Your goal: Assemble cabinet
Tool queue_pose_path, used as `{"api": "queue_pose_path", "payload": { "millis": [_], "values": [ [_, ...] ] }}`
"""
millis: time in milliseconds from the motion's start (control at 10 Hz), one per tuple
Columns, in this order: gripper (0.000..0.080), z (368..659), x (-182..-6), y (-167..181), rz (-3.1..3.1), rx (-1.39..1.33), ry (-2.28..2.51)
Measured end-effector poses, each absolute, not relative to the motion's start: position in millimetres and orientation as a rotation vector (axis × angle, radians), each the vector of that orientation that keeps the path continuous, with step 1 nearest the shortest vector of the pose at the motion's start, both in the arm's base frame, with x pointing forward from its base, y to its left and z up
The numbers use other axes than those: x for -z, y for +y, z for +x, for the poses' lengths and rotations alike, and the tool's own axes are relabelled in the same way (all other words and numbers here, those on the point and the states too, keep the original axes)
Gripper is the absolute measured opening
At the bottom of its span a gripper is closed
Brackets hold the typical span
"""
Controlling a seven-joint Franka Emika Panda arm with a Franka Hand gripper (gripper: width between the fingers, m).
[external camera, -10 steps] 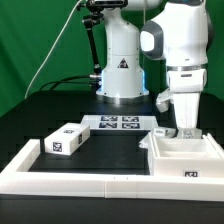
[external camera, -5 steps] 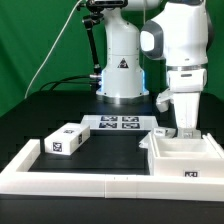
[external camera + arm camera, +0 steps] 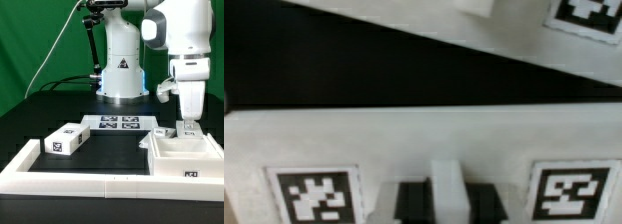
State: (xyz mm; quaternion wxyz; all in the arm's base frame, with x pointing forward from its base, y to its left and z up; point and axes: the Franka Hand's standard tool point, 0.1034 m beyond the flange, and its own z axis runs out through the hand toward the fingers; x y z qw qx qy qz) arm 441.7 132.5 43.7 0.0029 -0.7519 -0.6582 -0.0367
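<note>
The white cabinet body stands at the exterior view's right, inside the rail frame. My gripper reaches down onto a separate tagged white piece behind it. In the wrist view the gripper has its dark fingers pressed on either side of a thin white ridge of that piece, between two tags. The jaws look shut on that ridge. A small white box part with tags lies apart at the exterior view's left.
The marker board lies in the middle at the back. The long white rail frame borders the front and left. The robot's base stands behind. Another tagged white piece shows beyond the held piece in the wrist view.
The arm has risen a little, with the gripper still at the tagged white piece behind the cabinet body. The box part has not moved.
</note>
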Motion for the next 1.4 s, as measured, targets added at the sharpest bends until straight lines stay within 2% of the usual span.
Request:
{"api": "queue_pose_path", "payload": {
  "millis": [100,400,1400],
  "values": [
    [0.0069,444,-50.7,131,-2.361,0.125,-2.075],
    [0.0069,452,-56.9,125,-2.370,0.154,-2.081],
    [0.0070,460,-52.8,124,-2.324,0.120,-2.126]
  ]
}}
